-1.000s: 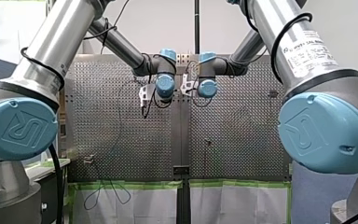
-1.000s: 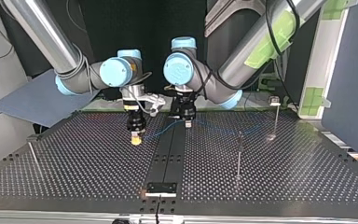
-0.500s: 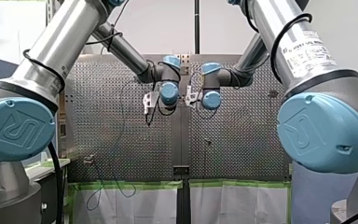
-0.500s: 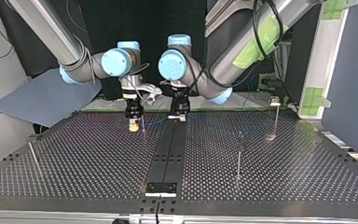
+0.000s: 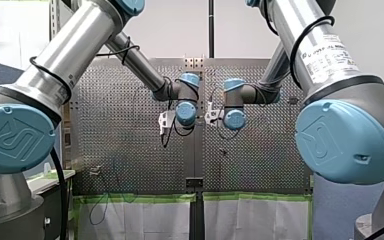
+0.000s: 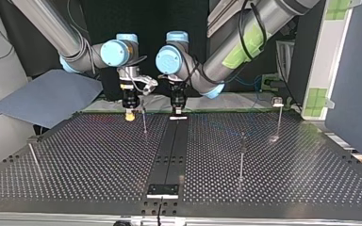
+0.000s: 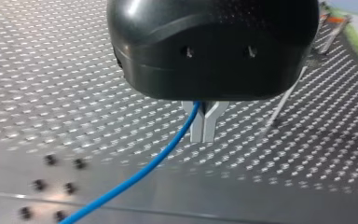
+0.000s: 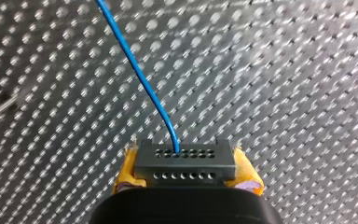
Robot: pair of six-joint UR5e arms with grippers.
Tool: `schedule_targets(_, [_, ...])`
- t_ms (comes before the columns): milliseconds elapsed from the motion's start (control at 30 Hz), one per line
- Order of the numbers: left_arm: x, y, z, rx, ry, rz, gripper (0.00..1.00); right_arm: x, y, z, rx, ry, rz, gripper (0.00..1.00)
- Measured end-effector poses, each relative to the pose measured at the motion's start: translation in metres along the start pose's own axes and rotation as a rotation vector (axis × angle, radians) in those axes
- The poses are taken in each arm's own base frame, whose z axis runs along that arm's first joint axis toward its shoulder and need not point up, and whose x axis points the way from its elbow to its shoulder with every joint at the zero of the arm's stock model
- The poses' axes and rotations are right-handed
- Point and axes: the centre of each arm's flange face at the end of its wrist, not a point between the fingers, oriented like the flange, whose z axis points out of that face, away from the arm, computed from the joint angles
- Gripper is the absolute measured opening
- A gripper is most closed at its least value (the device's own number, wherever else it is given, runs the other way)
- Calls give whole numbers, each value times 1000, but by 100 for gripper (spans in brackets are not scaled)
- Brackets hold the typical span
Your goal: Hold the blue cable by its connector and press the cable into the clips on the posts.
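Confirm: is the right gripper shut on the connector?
Shut: on the right gripper, yellow pads clamp both ends of the black connector, the blue cable leaving its face.

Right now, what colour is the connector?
The connector is black, with rows of holes; right wrist view.

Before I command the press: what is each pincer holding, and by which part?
My right pincer clamps the black connector by its ends, between yellow pads. My left pincer is shut on the blue cable, away from the connector.
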Motion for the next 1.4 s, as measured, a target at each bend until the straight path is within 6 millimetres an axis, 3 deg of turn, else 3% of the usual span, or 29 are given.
schedule_targets(267, [39, -13, 2, 20, 16, 3, 0, -26, 21, -20, -28, -42, -7, 0])
schedule_targets(733, [44, -29, -3, 52, -20, -30, 0, -60, 53, -50, -53, -47, 62, 0])
schedule_targets(1000, [73, -38, -3, 75, -13, -23, 0, -79, 67, -70, -65, -51, 54, 0])
schedule_targets(1233, [79, -44, -4, 88, -29, -37, 0, -113, 81, -91, -85, -113, 50, 0])
schedule_targets(1400, [81, -45, -4, 91, -28, -37, 0, -130, 89, -88, -89, -117, 72, 0])
